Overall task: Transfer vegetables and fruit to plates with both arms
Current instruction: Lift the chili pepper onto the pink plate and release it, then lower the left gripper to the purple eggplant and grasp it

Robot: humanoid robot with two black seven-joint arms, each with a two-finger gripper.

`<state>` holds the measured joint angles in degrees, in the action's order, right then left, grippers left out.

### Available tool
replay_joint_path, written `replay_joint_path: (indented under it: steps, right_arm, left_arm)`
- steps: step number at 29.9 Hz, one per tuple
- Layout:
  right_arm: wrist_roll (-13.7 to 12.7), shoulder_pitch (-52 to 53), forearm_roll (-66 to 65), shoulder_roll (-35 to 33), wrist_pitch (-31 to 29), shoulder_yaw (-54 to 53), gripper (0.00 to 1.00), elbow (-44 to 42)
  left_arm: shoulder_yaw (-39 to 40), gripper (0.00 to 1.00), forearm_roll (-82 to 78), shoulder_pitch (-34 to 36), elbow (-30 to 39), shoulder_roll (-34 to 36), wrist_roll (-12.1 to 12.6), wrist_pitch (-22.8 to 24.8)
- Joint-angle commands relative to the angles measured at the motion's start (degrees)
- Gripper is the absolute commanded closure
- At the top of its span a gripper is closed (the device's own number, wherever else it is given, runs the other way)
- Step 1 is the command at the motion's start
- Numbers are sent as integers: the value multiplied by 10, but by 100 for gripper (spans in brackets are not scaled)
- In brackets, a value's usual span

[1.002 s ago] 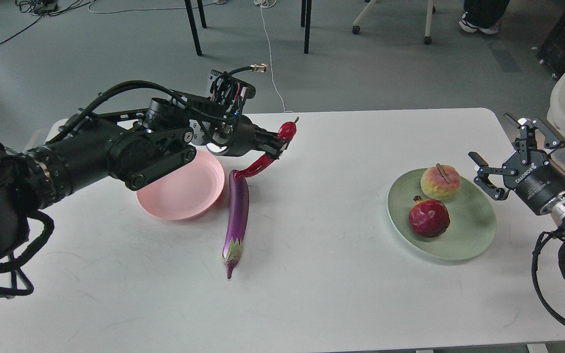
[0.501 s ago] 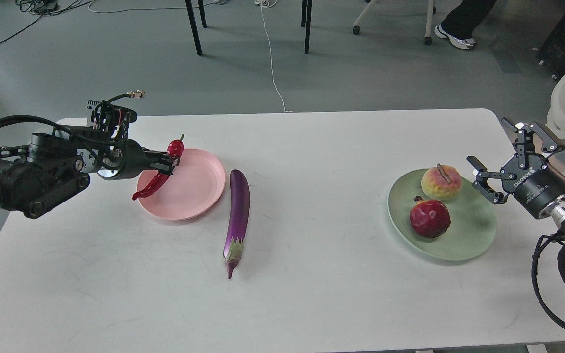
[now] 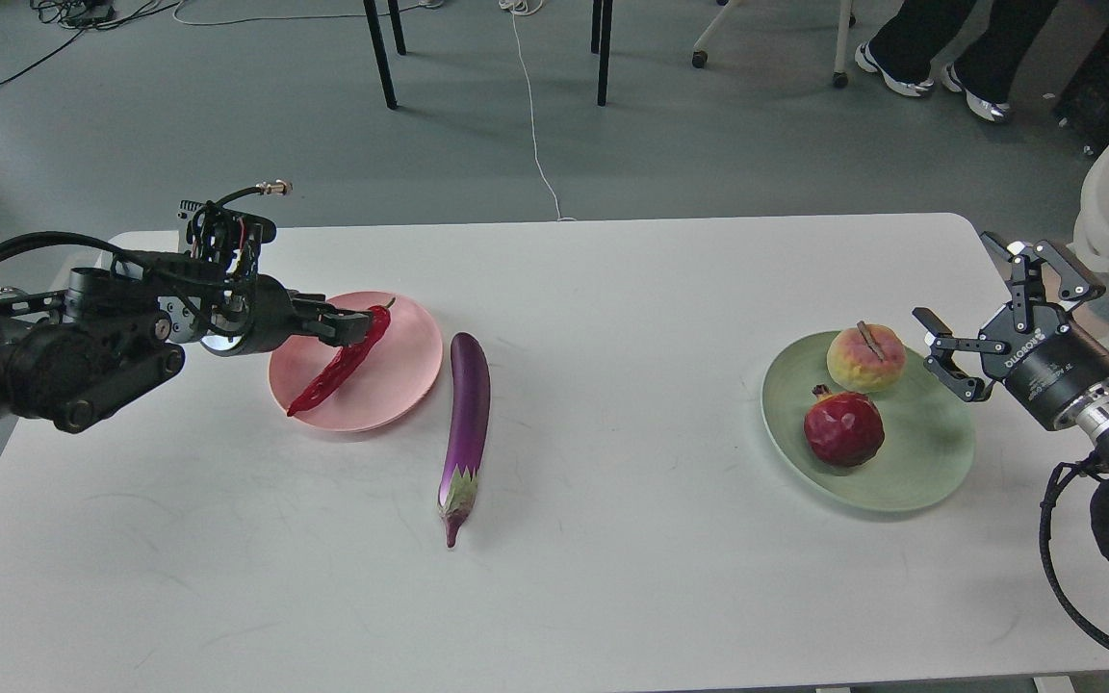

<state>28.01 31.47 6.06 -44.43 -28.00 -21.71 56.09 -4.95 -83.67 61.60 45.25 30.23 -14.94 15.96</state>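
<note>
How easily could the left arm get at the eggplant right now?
Probably not right away: the left gripper is shut on the chili pepper over the pink plate. The eggplant lies just beside that plate with nothing over it.

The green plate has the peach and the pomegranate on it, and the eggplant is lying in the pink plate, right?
Not quite. In the head view the eggplant lies on the white table beside the pink plate. The green plate does hold the peach and pomegranate.
</note>
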Motion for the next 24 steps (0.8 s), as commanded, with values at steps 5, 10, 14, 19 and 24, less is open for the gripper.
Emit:
replay_joint_path:
  steps: [5,10,14,19,24]
  right_arm:
    - [0,0,0,1,0,1,1,1]
    - [0,0,-1,5,0,2,1,2]
    - [0,0,-1,6,0,2,1,1]
    - [0,-2,-1,6,0,0,1,1]
    - [0,-2,-1,6,0,0,1,1]
  left_arm:
    - [84,7,2,5,242,57,81,0]
    - [107,7,46,-39,334,54,177,-15]
    - [110,6,70,-89,363,38,235,-62]
    - [122,3,85,-154,367,12,300,-130]
    - [122,3,88,-171,368,1,316,-133]
